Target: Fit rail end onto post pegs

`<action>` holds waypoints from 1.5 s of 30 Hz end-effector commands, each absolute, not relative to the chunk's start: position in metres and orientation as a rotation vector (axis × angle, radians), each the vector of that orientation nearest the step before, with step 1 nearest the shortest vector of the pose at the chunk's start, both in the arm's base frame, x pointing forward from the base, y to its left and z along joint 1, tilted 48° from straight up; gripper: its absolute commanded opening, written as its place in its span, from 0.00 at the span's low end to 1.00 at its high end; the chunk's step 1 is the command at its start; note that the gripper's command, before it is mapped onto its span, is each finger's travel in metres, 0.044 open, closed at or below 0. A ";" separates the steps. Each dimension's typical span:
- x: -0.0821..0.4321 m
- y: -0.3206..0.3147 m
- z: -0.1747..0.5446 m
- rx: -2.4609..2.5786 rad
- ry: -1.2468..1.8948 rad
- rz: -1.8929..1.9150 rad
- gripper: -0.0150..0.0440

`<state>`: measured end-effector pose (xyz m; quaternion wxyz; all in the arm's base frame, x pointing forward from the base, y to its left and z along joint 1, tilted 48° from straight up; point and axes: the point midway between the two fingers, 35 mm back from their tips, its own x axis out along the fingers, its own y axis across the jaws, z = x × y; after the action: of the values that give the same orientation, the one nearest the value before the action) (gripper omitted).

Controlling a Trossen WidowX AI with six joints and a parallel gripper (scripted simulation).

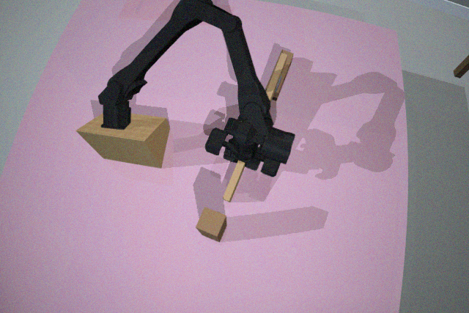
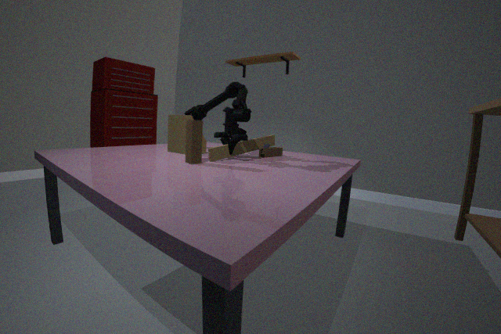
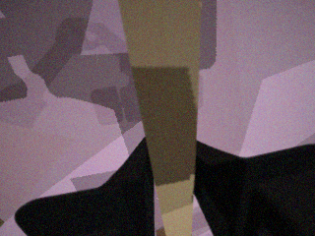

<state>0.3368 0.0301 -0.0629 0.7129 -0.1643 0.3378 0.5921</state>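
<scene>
The long wooden rail slopes down toward the post, its near end low at the table and its far part over the low footboard block. The bracket is too small to make out. The short wooden post stands upright, with a gap between it and the rail's near end. The pegs and the rail's holes cannot be made out. My gripper is shut on the rail between its middle and its near end, one finger on each side. The arm hides the rail's middle in the top view.
The arm's base stands on a large wooden block, to the left of the rail in the top view. The pink table carries everything. A red tool cabinet and a wall shelf are in the background.
</scene>
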 end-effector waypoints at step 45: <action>0.340 0.015 -0.051 -0.360 0.746 1.311 0.25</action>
<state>0.3359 0.0206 -0.0556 0.7072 -0.1609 0.3422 0.5973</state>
